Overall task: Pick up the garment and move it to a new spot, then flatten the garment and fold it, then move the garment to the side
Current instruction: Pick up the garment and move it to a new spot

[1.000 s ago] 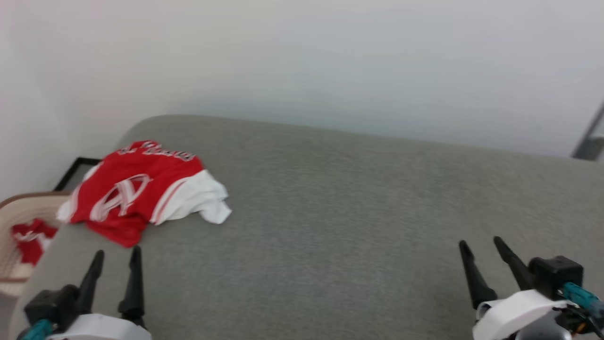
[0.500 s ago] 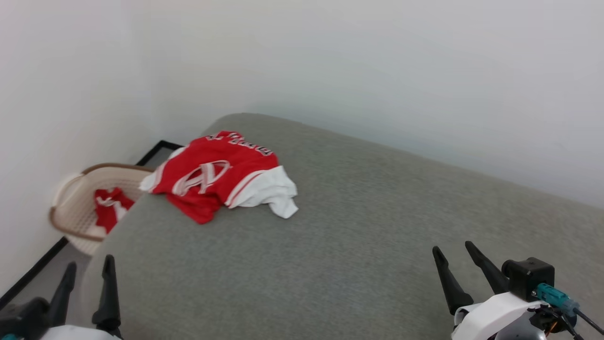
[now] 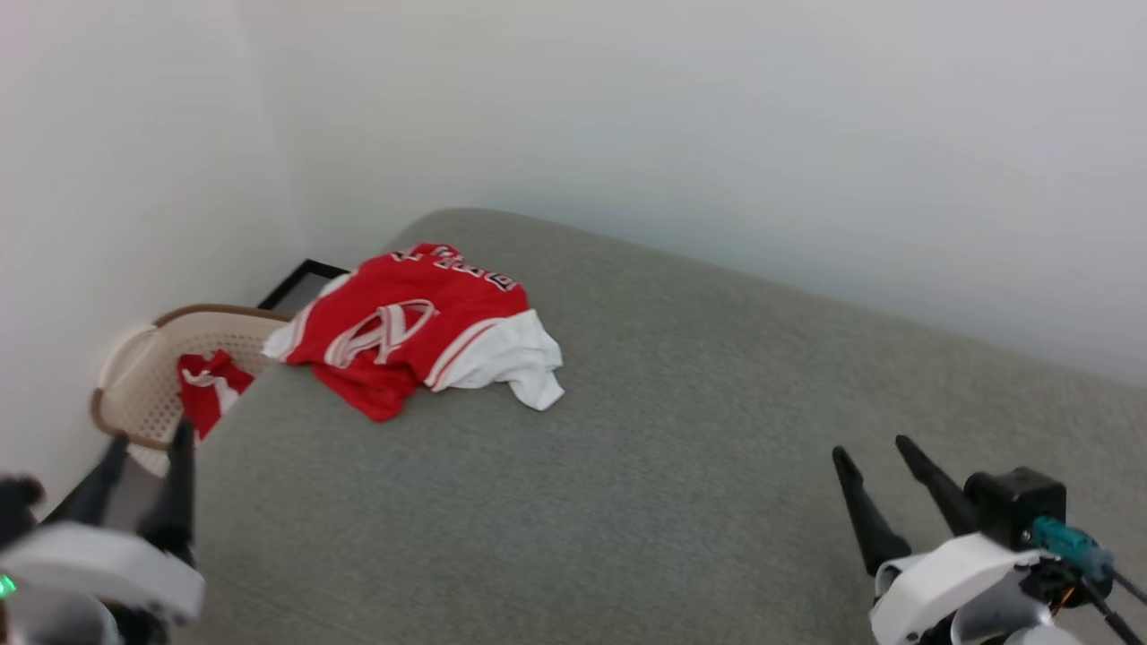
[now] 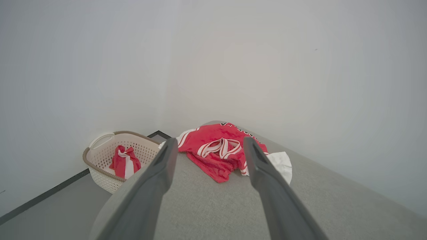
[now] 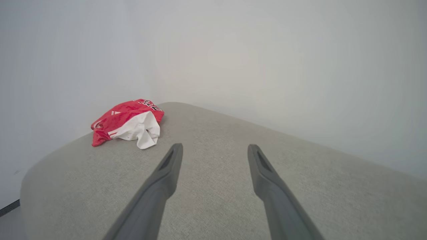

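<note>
Red and white, the jersey (image 3: 412, 327) lies bunched on the far left corner of the grey cushioned surface (image 3: 681, 430), close under the wall (image 3: 627, 107). Its striped collar (image 3: 381, 324) faces up. One white sleeve (image 3: 506, 363) trails toward the middle of the surface, and its other end reaches the edge nearest the laundry basket (image 3: 134, 376). The heap's long axis runs roughly left to right across that corner, tilted a little toward you on the sleeve side. A second red garment (image 3: 211, 390) sits inside the basket on the floor; it is not the one on the surface, so don't mistake it for your target. Your left gripper (image 3: 150, 434) hangs at the near left edge of the surface with its fingers spread wide and nothing between them. Its wrist view frames the jersey straight ahead between the two fingers. Your right gripper (image 3: 869, 446) is also spread and empty, but it sits at the near right, well apart from the jersey, which lies ahead and far off to its left. I judge the left arm the nearer and better lined up, so the pickup reach should go forward from there.
</note>
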### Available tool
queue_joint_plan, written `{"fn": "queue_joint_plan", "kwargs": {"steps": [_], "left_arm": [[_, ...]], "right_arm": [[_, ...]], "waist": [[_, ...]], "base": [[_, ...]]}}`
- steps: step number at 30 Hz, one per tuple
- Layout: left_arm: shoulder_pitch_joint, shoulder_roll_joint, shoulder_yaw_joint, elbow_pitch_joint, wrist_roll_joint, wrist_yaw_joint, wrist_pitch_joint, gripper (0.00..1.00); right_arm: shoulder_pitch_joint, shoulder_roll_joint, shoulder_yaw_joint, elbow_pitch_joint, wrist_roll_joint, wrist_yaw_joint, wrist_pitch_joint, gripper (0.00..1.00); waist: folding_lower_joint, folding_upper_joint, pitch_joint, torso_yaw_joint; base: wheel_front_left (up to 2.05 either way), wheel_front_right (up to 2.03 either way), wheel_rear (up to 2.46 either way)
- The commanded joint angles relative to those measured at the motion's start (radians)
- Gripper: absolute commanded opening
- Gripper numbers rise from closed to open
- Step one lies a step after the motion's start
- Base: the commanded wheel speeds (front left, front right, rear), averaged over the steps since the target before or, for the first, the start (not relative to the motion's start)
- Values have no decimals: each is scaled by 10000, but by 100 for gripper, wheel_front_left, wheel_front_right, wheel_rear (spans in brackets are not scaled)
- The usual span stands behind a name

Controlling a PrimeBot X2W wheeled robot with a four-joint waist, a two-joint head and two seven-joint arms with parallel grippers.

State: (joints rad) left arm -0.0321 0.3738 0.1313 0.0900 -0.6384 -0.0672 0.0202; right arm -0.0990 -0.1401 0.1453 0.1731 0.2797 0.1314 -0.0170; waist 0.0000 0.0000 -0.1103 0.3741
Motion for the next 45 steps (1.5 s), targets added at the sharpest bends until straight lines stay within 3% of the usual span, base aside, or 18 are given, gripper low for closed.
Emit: {"fn": "queue_joint_plan", "kwargs": {"steps": [1, 14, 25, 34, 42, 43, 44, 45], "left_arm": [[-422, 274, 37, 167, -184, -125, 264, 100], [-4361, 2049, -304, 2697, -1654, -582, 2255, 100], [-7263, 2852, -1901, 5517, -2169, -636, 4198, 100], [-8762, 2950, -3353, 7817, -1937, -634, 5316, 100], [-9192, 2495, -4157, 9074, -2174, -635, 5510, 100], [-9214, 2438, -4256, 9069, -2218, -637, 5444, 35], [-9235, 2440, -4341, 9052, -2244, -644, 5310, 0], [-9258, 2515, -4447, 9025, -2239, -643, 5181, 0]], "right_arm": [[-228, -69, -27, -109, -85, -14, 75, 100], [-1275, -355, -375, -1315, -619, -14, 615, 100], [-1899, -310, -508, -2038, -935, -14, 860, 100], [-2243, -254, -633, -2785, -1152, -14, 1044, 100], [-2271, -75, -661, -2990, -1244, -14, 1122, 100], [-2281, -63, -679, -2985, -1249, -14, 1123, 100], [-2293, -50, -701, -2972, -1249, -14, 1119, 100], [-2294, -43, -722, -2960, -1247, -14, 1098, 100]], "waist": [[0, 0, 604, -642], [0, 0, 3382, -2293], [0, 0, 5110, -3066], [0, 0, 6125, -3367], [0, 0, 6296, -3401], [0, 0, 6281, -3387], [0, 0, 6252, -3371], [0, 0, 6205, -3351]], "base": [[0, 0, 0], [0, 0, 0], [0, 0, 0], [0, 0, 0], [0, 0, 0], [0, 0, 0], [0, 0, 0], [0, 0, 0]]}}
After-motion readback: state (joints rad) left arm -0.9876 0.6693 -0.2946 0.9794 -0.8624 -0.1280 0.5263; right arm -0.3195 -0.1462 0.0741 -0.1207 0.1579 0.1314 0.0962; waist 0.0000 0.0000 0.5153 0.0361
